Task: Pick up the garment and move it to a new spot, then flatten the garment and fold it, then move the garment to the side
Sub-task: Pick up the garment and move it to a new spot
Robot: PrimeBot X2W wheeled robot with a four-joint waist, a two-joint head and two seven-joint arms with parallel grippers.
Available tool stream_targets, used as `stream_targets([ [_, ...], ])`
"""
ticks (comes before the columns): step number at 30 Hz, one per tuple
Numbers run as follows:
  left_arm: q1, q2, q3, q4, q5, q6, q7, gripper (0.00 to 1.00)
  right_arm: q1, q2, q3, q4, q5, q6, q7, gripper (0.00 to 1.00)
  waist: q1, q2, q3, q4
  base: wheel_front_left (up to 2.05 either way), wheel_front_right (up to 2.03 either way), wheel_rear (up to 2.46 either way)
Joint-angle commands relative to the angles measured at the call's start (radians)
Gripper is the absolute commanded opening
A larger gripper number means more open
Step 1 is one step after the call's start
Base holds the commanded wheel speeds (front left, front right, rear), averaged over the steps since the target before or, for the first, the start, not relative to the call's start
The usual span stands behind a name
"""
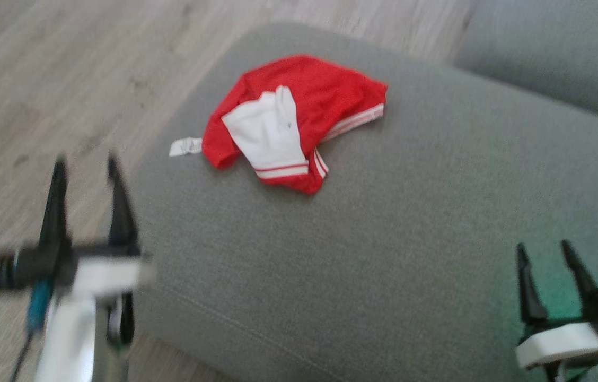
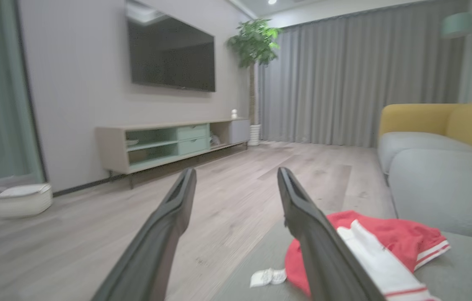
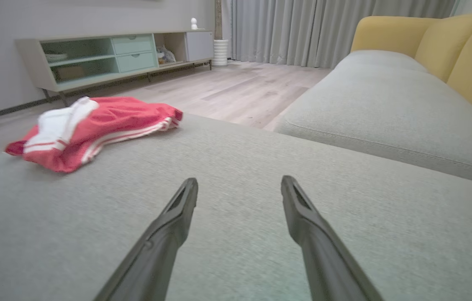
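Observation:
The garment (image 1: 299, 116) is a crumpled red piece with white panels and stripes, lying on the far left part of a grey cushion (image 1: 384, 249). A white label sticks out at its left edge. My left gripper (image 1: 86, 163) is open at the lower left, over the cushion's left edge and the floor, well short of the garment. My right gripper (image 1: 543, 248) is open at the lower right, above bare cushion. The left wrist view has the garment (image 2: 403, 238) just right of my open left gripper (image 2: 236, 173). From the right wrist, the garment (image 3: 93, 125) lies far left of my open right gripper (image 3: 240, 182).
Wooden floor (image 1: 39, 79) runs along the cushion's left and far sides. A second grey cushion (image 1: 553, 48) sits at the back right, with a yellow backrest (image 3: 437, 37) behind it. A TV cabinet (image 2: 169, 142) and a white basket (image 2: 20, 200) stand by the wall.

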Motion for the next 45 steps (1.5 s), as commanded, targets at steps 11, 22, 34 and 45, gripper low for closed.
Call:
stream_targets([
  [11,-0.630,0.009,-0.117,0.460,-0.003,-0.126,0.013,1.00,-0.170,-0.171,0.011,-0.107,-0.053,0.004,-0.011,1.00,-0.0001,0.0000,0.330,-0.144,0.00,0.00,0.00],
  [22,-0.798,-0.015,-0.114,0.912,-0.085,-0.128,0.066,1.00,-0.226,-0.198,-0.019,-0.161,-0.058,0.004,-0.011,1.00,-0.0001,0.0000,0.451,-0.230,0.00,0.00,0.00],
  [34,-0.855,-0.001,-0.144,1.016,-0.161,-0.147,0.003,0.00,-0.255,-0.143,0.012,-0.138,-0.054,0.004,-0.011,1.00,-0.0001,0.0000,0.383,-0.267,0.00,0.00,0.00],
  [45,-0.862,0.051,-0.310,0.780,-0.160,-0.147,-0.005,0.00,-0.172,-0.016,0.049,-0.078,-0.015,0.004,-0.011,1.00,-0.0001,0.0000,0.043,-0.395,0.00,0.00,0.00],
])
